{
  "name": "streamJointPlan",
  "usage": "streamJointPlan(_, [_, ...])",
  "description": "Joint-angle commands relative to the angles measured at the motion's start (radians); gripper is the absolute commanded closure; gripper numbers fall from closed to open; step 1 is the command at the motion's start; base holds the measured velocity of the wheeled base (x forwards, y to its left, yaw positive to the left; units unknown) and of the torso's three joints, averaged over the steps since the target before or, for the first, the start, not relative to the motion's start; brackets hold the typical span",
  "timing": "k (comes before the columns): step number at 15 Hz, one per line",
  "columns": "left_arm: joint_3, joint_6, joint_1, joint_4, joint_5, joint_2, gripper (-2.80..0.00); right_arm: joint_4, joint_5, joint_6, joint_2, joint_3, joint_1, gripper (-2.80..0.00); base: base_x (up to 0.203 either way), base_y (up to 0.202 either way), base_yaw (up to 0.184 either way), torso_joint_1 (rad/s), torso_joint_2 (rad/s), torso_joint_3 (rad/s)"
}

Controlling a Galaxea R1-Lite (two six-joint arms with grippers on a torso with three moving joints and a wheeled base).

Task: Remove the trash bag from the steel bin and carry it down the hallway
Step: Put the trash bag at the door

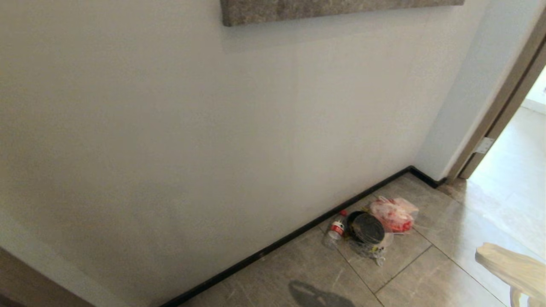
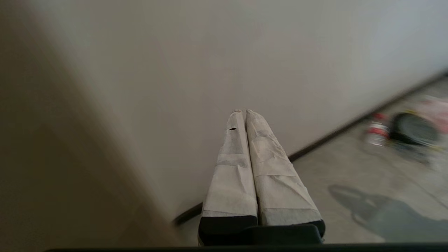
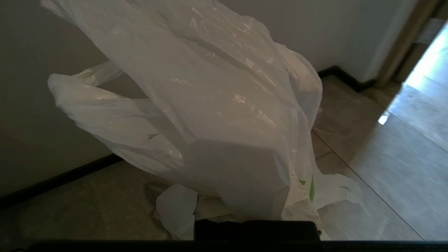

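The trash bag [image 3: 217,105], thin translucent white plastic with a bit of green print, is draped over my right gripper [image 3: 241,147] and hangs clear of the floor. The plastic hides the fingers; only a strip of taped finger [image 3: 309,210] shows beside it. The gripper is shut on the bag. My left gripper [image 2: 244,112] is shut with nothing in it, its taped fingers pressed together and aimed at the white wall. The steel bin is out of view. I stand in the hallway [image 1: 405,264] on beige-grey tiles. A pale cream shape [image 1: 512,268] shows at the head view's lower right edge.
By the black baseboard [image 1: 277,245] lie a clear bottle with a red label [image 1: 337,228], a round black container [image 1: 367,228] and a smaller bag with red print [image 1: 394,213]. A wood-framed doorway [image 1: 503,115] opens at the right. A grey panel [image 1: 320,10] hangs on the wall.
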Motion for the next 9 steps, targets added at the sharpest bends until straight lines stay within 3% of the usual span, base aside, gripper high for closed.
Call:
streamJointPlan(1, [0.0,0.0,0.0,0.0,0.001,0.0,0.0,0.0,0.0,0.0,-0.039,0.0,0.0,0.0,0.001,-0.009,0.171,-0.002,0.0,0.004])
streamJointPlan(9, [0.0,0.0,0.0,0.0,0.001,0.0,0.0,0.0,0.0,0.0,-0.039,0.0,0.0,0.0,0.0,-0.009,0.174,0.003,0.0,0.001])
